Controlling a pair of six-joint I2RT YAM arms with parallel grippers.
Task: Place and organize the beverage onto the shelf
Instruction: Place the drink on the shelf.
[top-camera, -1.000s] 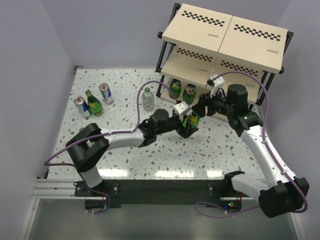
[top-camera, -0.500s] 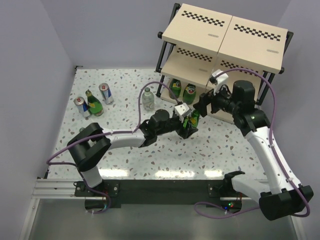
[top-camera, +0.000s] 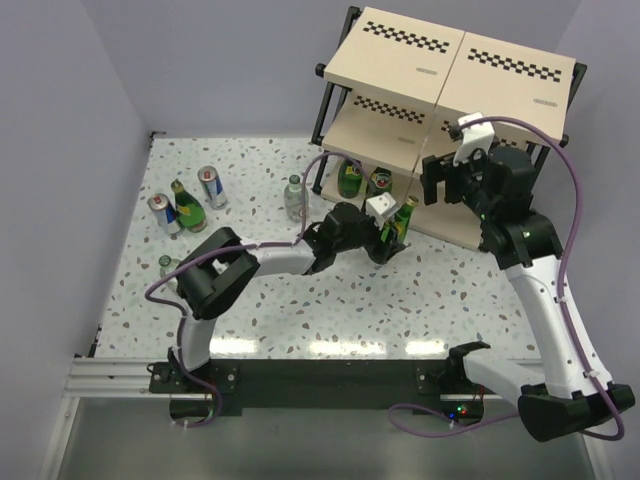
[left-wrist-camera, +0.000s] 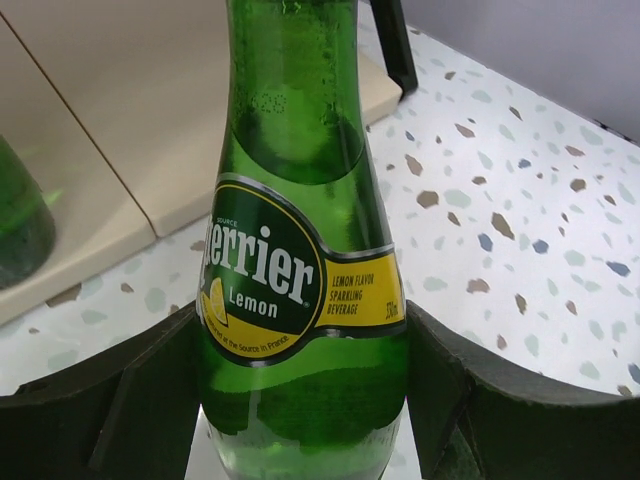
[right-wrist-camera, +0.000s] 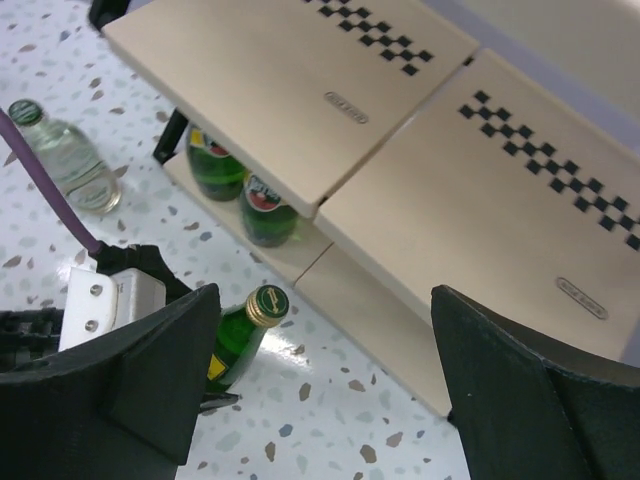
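My left claw (top-camera: 393, 236) is clenched on a green bottle (left-wrist-camera: 300, 250), with 1 finger on each side of its lower body below the label. The bottle leans neck-first toward the shelf (top-camera: 400, 60), just in front of the front edge of the bottom board (top-camera: 455, 228). I cannot tell whether its base touches the table (top-camera: 330, 310). My right claw (right-wrist-camera: 320, 340) hangs released, holding nothing, raised in front of the middle board.

2 shelved bottles (right-wrist-camera: 215, 165) stand at the left end of the bottom board. So I judge the step in hand to be bringing in bottle 3. Next I should stand it upright and slide it under the middle board, just right of those 2 without knocking them, then let go.

On the table remain 1 spare green bottle (top-camera: 186, 205) and 2 cans (top-camera: 212, 186) near the far left corner. 1 clear bottle (top-camera: 294, 197) stands beside the shelf's left leg, and a 2nd clear bottle (top-camera: 167, 268) by the left edge.
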